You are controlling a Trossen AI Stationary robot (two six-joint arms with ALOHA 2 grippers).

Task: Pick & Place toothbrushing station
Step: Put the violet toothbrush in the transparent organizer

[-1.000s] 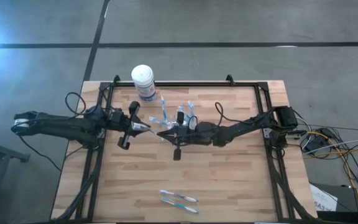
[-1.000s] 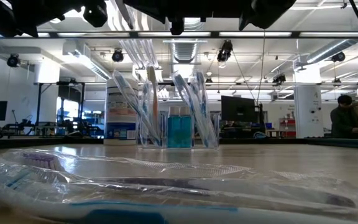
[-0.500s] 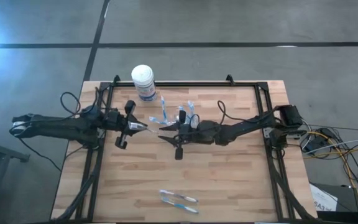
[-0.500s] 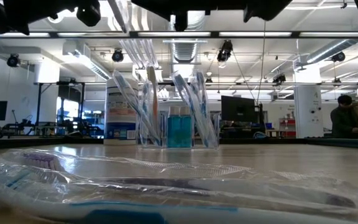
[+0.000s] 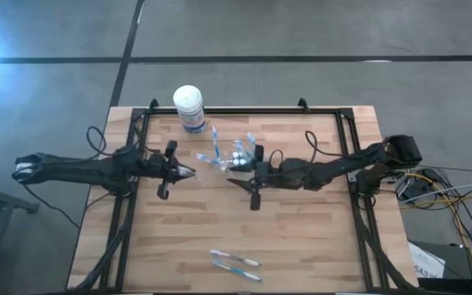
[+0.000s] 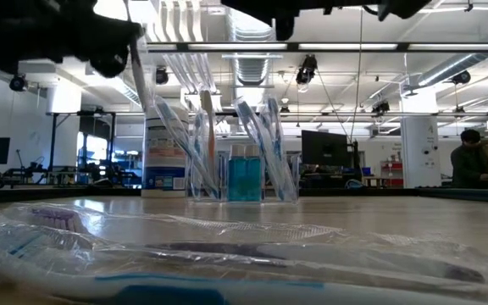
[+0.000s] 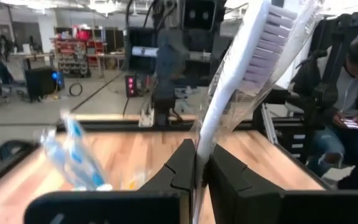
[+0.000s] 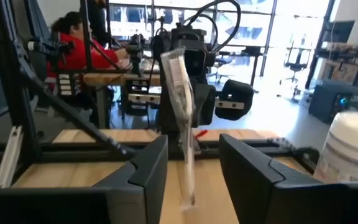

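A small clear cup (image 5: 238, 153) stands at mid-table with several blue-and-white toothbrushes (image 6: 265, 140) leaning in it. To its left, my left gripper (image 5: 188, 172) is shut on one toothbrush in clear wrap (image 7: 253, 59), which also shows in the low view (image 6: 135, 72). Right of the cup, my right gripper (image 5: 233, 181) is open. Its fingers (image 8: 145, 171) stand apart with nothing between them, and the held toothbrush (image 8: 180, 93) shows farther off. Two more wrapped toothbrushes (image 5: 236, 264) lie flat near the table's front edge. My left gripper pinches the wrapped toothbrush by its handle (image 7: 199, 152), below the bristle head, between its two fingers. The fingers come in level from the table's left and lie across the brush. The brush stands nearly upright, head up and leaning a little, clear of the table.
A white-lidded tub with a blue label (image 5: 189, 107) stands at the far edge, left of the cup. A dark frame (image 5: 244, 111) runs round the table. Bare wood lies between the cup and the two near toothbrushes. People sit in the room beyond the table.
My right gripper has drawn back toward the table's right edge, away from the toothbrush, which stays in my left gripper. My left gripper has sunk and pulled a little toward the left edge, bringing the upright toothbrush lower.
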